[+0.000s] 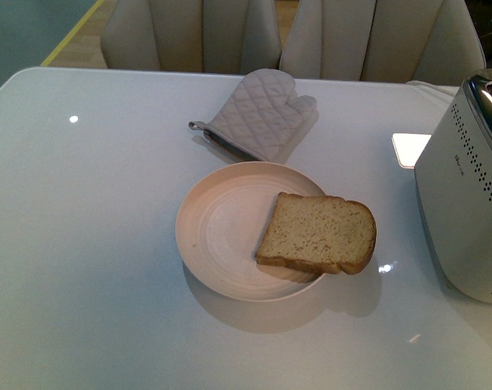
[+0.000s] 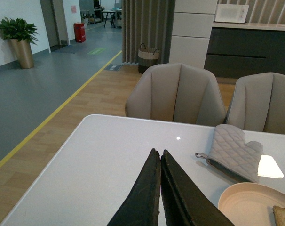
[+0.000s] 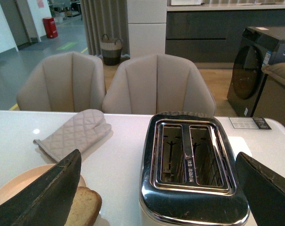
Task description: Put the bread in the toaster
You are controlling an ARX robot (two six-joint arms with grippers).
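View: front
Table [image 1: 92, 244]: white and glossy, carries everything listed.
Plate [image 1: 217, 236]: round, cream, mid-table.
Bread [image 1: 317, 234]: one slice lying flat on the right part of the plate. Its crusted right end overhangs the rim on the toaster's side.
Toaster [image 1: 465, 211]: stands on the table at the right edge, partly cut off by the frame. It is right of the plate and apart from it, with the perforated side facing the plate.
Oven mitt [image 1: 258, 114]: quilted grey, flat on the table just beyond the plate's far rim.
Chairs [image 1: 189, 32]: two, beige, at the far side of the table.

View: left wrist
Left gripper [image 2: 160, 151]: dark fingers pressed together along their length with nothing between them. It sits over bare table, left of the plate.
Bread here: only a corner shows at the frame edge, on the plate.
Oven mitt here: on the far side of the plate, toward the chairs.

View: right wrist
Right gripper [image 3: 156, 154]: spread wide, one finger at each side of the frame, holding nothing. The toaster shows between the fingers and beyond them.
Toaster here: chrome top faces up. Two slots are open, with wire guides visible inside.
Bread here: on the plate, left of the toaster and apart from it, partly hidden behind one finger.
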